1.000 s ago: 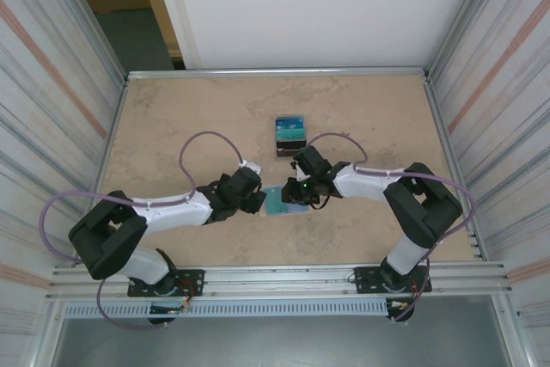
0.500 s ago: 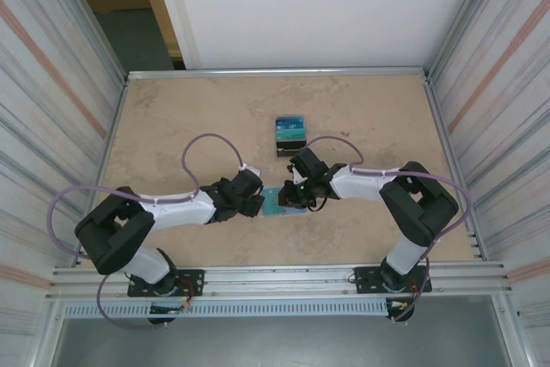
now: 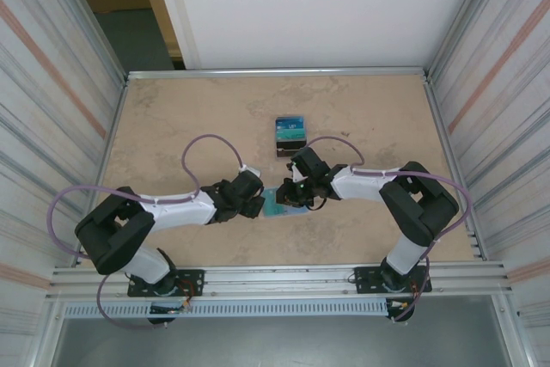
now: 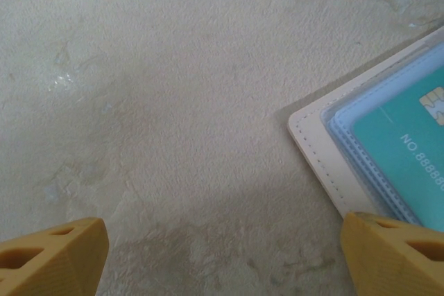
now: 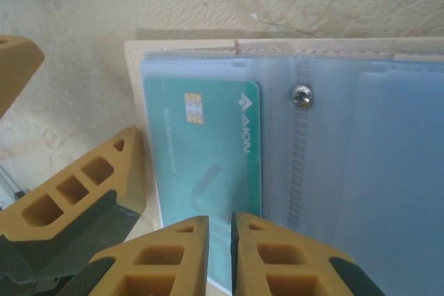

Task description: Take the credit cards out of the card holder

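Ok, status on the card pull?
Left gripper open at corner of card holder. Right gripper nearly shut over edge of teal card. Card in sleeve. Nothing blocking.

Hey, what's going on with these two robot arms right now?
An open card holder lies on the table. The right gripper, jaws almost closed, sits at the edge of a teal credit card in its clear sleeve. The left gripper hovers open beside the holder's corner. A small teal stack lies farther back.
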